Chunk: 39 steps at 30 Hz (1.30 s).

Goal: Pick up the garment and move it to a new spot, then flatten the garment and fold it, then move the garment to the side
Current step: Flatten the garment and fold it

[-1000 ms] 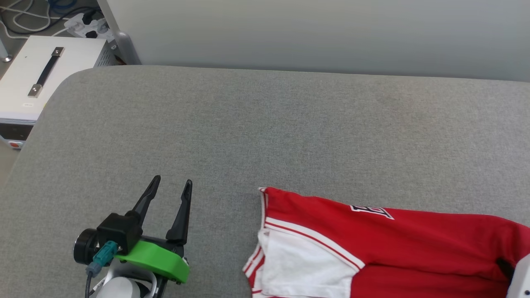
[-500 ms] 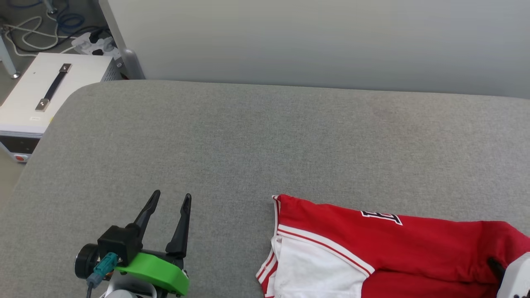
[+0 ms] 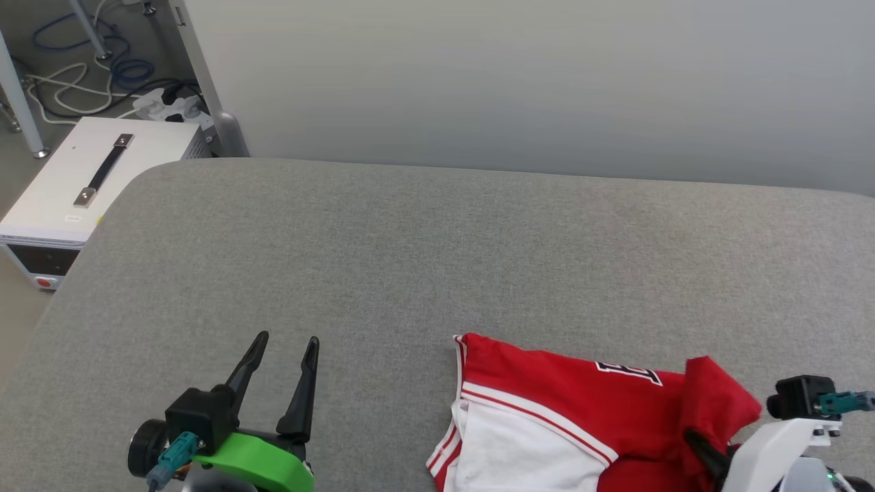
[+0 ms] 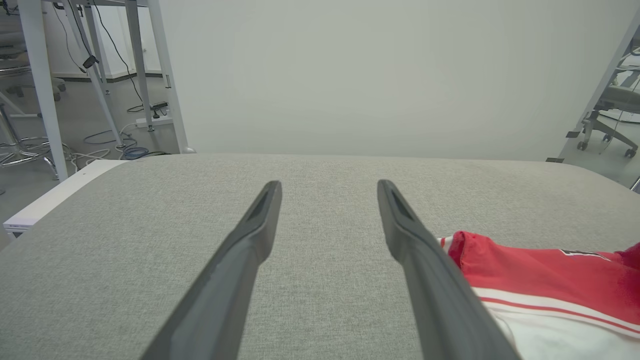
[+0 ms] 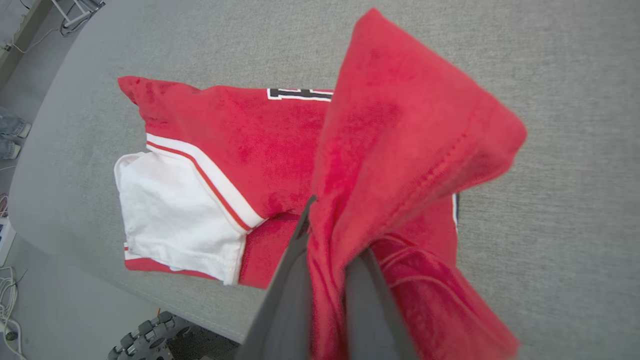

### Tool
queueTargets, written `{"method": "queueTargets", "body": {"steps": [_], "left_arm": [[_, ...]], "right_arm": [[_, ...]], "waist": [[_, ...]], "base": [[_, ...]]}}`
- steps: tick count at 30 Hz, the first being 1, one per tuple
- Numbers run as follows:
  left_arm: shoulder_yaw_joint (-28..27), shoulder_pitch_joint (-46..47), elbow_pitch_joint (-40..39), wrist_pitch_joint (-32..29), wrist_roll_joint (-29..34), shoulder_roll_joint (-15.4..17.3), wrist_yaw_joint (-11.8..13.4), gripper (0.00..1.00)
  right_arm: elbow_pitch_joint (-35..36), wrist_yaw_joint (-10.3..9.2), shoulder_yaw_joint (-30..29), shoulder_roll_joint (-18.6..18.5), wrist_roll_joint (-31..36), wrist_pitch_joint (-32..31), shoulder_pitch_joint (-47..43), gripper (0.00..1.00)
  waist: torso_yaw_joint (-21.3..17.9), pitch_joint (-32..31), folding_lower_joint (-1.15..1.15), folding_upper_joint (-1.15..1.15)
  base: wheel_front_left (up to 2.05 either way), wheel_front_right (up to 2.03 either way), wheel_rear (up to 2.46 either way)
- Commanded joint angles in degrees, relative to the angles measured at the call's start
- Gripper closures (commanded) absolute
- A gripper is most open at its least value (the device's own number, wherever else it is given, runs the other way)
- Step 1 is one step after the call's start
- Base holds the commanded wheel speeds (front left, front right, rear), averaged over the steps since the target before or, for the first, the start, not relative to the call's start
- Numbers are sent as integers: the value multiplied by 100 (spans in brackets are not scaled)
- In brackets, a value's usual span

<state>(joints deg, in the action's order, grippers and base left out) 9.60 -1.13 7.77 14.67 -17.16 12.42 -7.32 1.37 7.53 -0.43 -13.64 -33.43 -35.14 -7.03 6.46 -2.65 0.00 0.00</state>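
Note:
The garment (image 3: pixel 560 389), red with a white sleeve (image 3: pixel 519 451) and striped trim, lies at the near right of the grey table. Part of a black print shows on it. Its right end is lifted and doubled over toward the left. My right gripper (image 3: pixel 704 447) is shut on that raised red fold. In the right wrist view the fabric wraps over my right gripper (image 5: pixel 332 225), with the rest of the garment (image 5: pixel 225 135) flat below. My left gripper (image 3: pixel 288 339) stands open over bare table, left of the garment. In its wrist view, that left gripper (image 4: pixel 328 184) holds nothing, with the garment (image 4: pixel 540 270) at its right.
The grey padded table (image 3: pixel 410 260) has a rounded left corner and a pale wall panel behind it. A white box with a black handle (image 3: pixel 96 178) sits on the floor at the left, with cables and a power strip (image 3: pixel 164 106) beyond. The wheeled base (image 5: pixel 150 335) shows below the table's near edge.
The head camera has tilted up, so the scene sits lower. My right gripper has come in from the right, lifting the garment's right end and carrying it leftward. The left gripper has held still.

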Motion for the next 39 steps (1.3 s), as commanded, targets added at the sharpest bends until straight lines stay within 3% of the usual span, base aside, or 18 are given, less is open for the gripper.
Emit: {"method": "queueTargets", "body": {"steps": [1, 5, 10, 16, 28, 29, 30, 34, 39], "left_arm": [[-6, -68, -20, 33, -53, -22, -16, 0], [-62, -81, -44, 33, -71, 19, -16, 0], [-86, -56, -51, 33, -79, 26, -16, 0], [-54, -24, -42, 33, -89, 38, -16, 0], [-11, 67, -38, 33, -66, 17, -16, 0], [-8, 72, -32, 33, -64, 12, -16, 0], [-7, 79, -26, 33, -64, 8, -16, 0], [-38, 77, 11, 33, -63, 7, -16, 0], [-34, 74, 36, 33, -55, -2, -16, 0]], "right_arm": [[75, -4, 61, 135, -54, -32, -55, 100], [202, -4, 287, 682, -284, -182, 77, 100], [103, -4, 588, 997, -431, -146, 284, 100], [-405, -4, 1007, 1072, -866, 338, 574, 100], [-1789, -4, 1666, 1075, -957, 1179, 1262, 100], [-1880, -4, 1712, 1075, -925, 1216, 1309, 95], [-1968, -4, 1764, 1075, -878, 1289, 1364, 0], [-1904, -4, 2410, 1076, -1376, 1415, 1543, 0], [-1645, -4, 2796, 1076, -1889, 1511, 1632, 0]], "waist": [[33, -13, 0, 0], [80, -21, 0, 0], [157, -18, 0, 0], [286, 16, 0, 0], [495, 194, 0, 0], [503, 203, 0, 0], [509, 214, 0, 0], [487, 197, 0, 0], [416, 147, 0, 0]], "base": [[0, 0, 0], [0, 0, 0], [0, 0, 0], [0, 0, 0], [0, 0, 0], [0, 0, 0], [0, 0, 0], [0, 0, 0], [0, 0, 0]]}}
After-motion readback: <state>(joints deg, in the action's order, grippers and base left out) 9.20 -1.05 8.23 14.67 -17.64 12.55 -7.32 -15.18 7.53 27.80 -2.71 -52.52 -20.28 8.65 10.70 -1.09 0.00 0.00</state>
